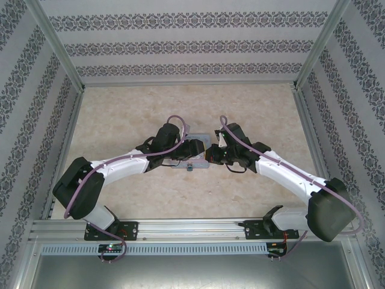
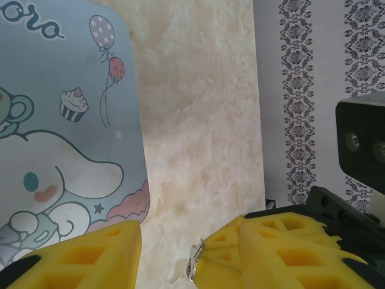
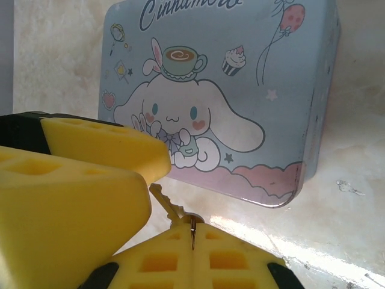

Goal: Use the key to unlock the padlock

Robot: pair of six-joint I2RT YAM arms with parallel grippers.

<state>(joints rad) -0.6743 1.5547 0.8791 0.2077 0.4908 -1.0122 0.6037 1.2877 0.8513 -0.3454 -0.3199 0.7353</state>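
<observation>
My right gripper (image 3: 192, 220) is shut on the bow of the small metal key (image 3: 169, 205), whose blade sticks out up and to the left, just in front of the cartoon-dog tin (image 3: 240, 90). The left gripper's yellow fingers (image 3: 102, 146) stand apart beside the blade tip. In the left wrist view the left gripper (image 2: 187, 233) is open, with the key (image 2: 195, 262) and the right gripper's yellow fingers (image 2: 224, 251) between its jaws. A tiny teal speck (image 1: 189, 168) at the tin's near edge may be the padlock; I cannot tell. Both grippers (image 1: 194, 150) (image 1: 210, 155) meet over the tin.
The pale blue tin (image 1: 201, 138) lies flat at the table's middle, under the two wrists. Beige marbled tabletop (image 1: 264, 114) surrounds it. Patterned walls (image 1: 186, 45) and metal posts close in the back and both sides.
</observation>
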